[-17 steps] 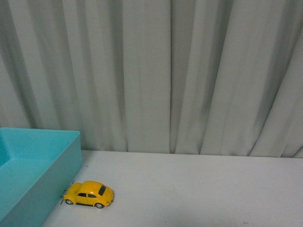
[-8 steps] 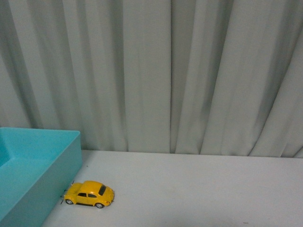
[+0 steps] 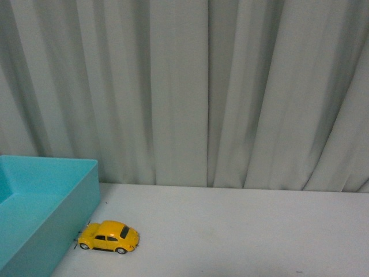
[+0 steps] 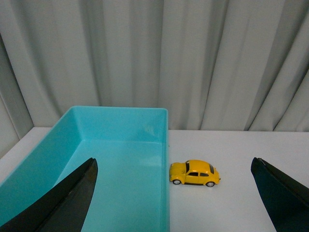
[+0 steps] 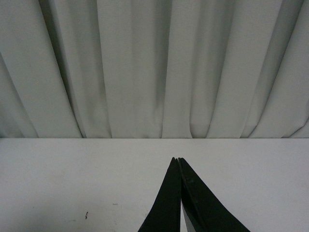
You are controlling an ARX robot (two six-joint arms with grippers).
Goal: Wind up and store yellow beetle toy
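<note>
The yellow beetle toy (image 3: 108, 237) sits on its wheels just beside the outer wall of the teal bin (image 3: 63, 231), so the left gripper (image 4: 174, 163), spread wide and empty, should close on the car's flanks without nudging that wall (the right gripper (image 5: 177, 159) is pinched together on nothing). The white table (image 3: 248, 231) looks smooth, so the wheels may roll, and a pale pleated curtain (image 3: 230, 86) closes off the back.

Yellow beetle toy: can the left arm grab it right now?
Probably yes. The left end effector is open wide, facing the yellow beetle toy, which sits on the bare table beside the teal bin with nothing covering it.
</note>
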